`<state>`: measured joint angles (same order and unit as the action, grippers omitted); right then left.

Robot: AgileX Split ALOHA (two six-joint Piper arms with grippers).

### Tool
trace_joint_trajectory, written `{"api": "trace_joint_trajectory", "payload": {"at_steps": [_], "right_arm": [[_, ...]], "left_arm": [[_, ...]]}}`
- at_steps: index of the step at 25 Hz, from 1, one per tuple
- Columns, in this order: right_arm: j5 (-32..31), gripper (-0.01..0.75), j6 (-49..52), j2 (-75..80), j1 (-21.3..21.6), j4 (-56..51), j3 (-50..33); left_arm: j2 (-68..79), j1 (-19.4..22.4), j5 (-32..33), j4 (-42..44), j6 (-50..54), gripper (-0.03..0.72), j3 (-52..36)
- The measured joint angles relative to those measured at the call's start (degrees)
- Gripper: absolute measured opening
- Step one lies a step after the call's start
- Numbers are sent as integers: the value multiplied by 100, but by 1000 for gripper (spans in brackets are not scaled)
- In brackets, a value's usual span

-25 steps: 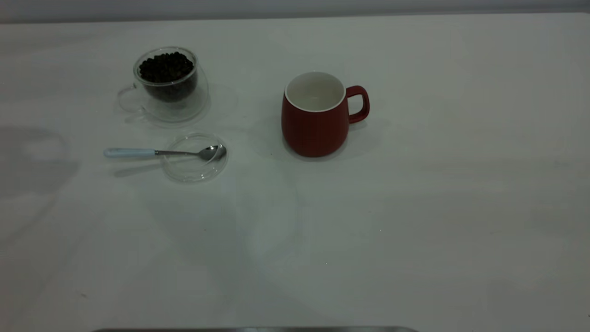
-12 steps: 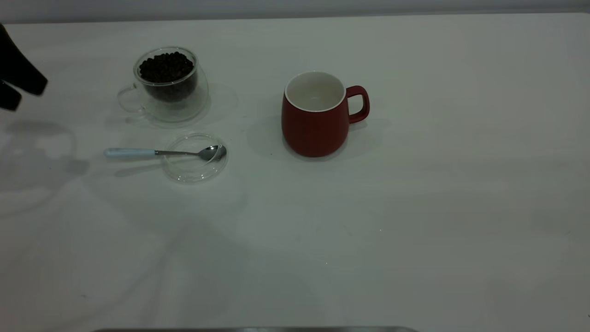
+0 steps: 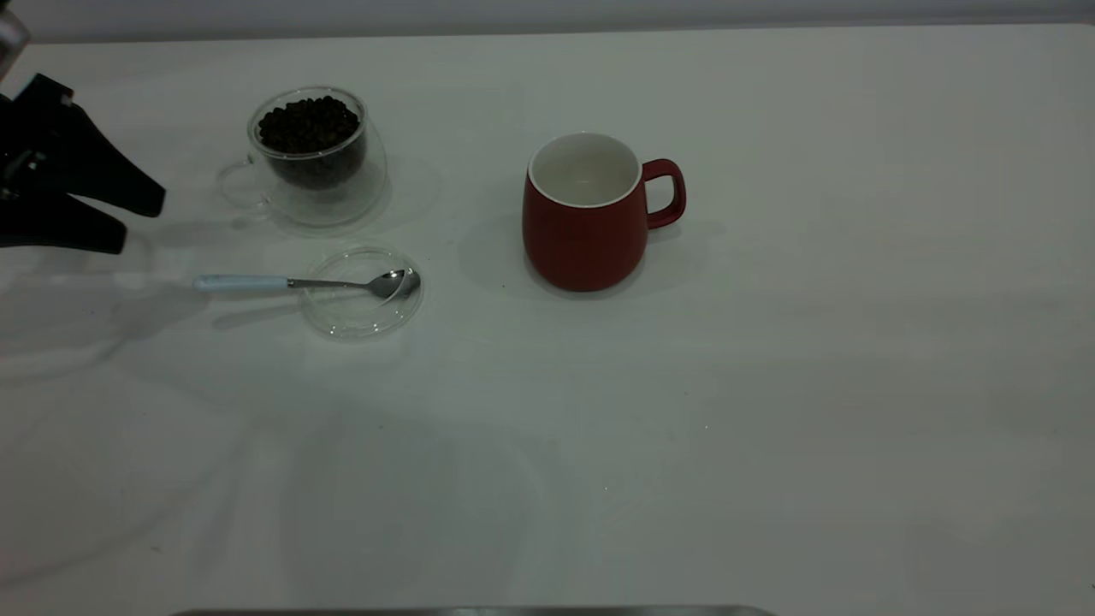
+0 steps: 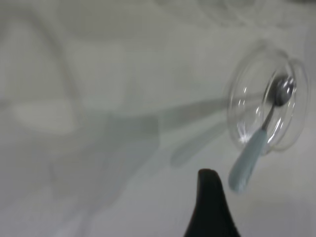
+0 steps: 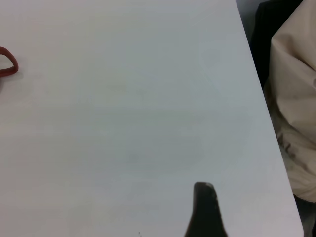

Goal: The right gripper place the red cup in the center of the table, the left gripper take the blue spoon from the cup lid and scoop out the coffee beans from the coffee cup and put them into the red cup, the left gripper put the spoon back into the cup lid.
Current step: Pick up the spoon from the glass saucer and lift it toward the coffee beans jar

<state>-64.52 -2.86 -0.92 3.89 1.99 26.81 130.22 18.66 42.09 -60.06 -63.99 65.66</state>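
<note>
The red cup [image 3: 586,218] stands upright near the middle of the table [image 3: 770,385], handle to the right, white inside bare. At the back left is the coffee cup [image 3: 312,162], holding the coffee beans [image 3: 308,124]. In front of it the blue spoon [image 3: 244,282] lies with its metal bowl in the cup lid [image 3: 359,295] and its handle sticking out leftward. My left gripper [image 3: 144,224] hovers open at the left edge, left of the spoon handle, holding nothing. The left wrist view shows the spoon [image 4: 245,165] across the lid [image 4: 266,108]. My right gripper [image 5: 205,207] is over bare table.
In the right wrist view the table's edge [image 5: 266,123] runs past beige cloth [image 5: 296,98], and the red cup's handle [image 5: 7,64] shows far off. The front and right parts of the tabletop are bare white surface.
My left gripper came into the exterior view from the left edge and moved right and forward toward the spoon handle. Cups, lid and spoon have not moved.
</note>
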Motion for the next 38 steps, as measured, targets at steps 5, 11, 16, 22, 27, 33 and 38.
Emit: {"api": "trace_joint_trajectory", "payload": {"at_steps": [5,11,16,22,27,33,38], "right_arm": [[0,590,0,0,0,0,0],[0,590,0,0,0,0,0],[0,590,0,0,0,0,0],[0,590,0,0,0,0,0],[0,590,0,0,0,0,0],[0,590,0,0,0,0,0],[0,590,0,0,0,0,0]], "left_arm": [[356,-13,-4,-397,-188,588,5],[578,-257,-4,-627,-492,588,9],[668,-447,-60,-660,-570,588,16],[752,-475,-98,-714,-574,588,40],[786,-685,-127,-795,-621,588,40],[792,-780,-253,-813,-634,588,40],[792,-780,-281,-813,-634,588,40]]}}
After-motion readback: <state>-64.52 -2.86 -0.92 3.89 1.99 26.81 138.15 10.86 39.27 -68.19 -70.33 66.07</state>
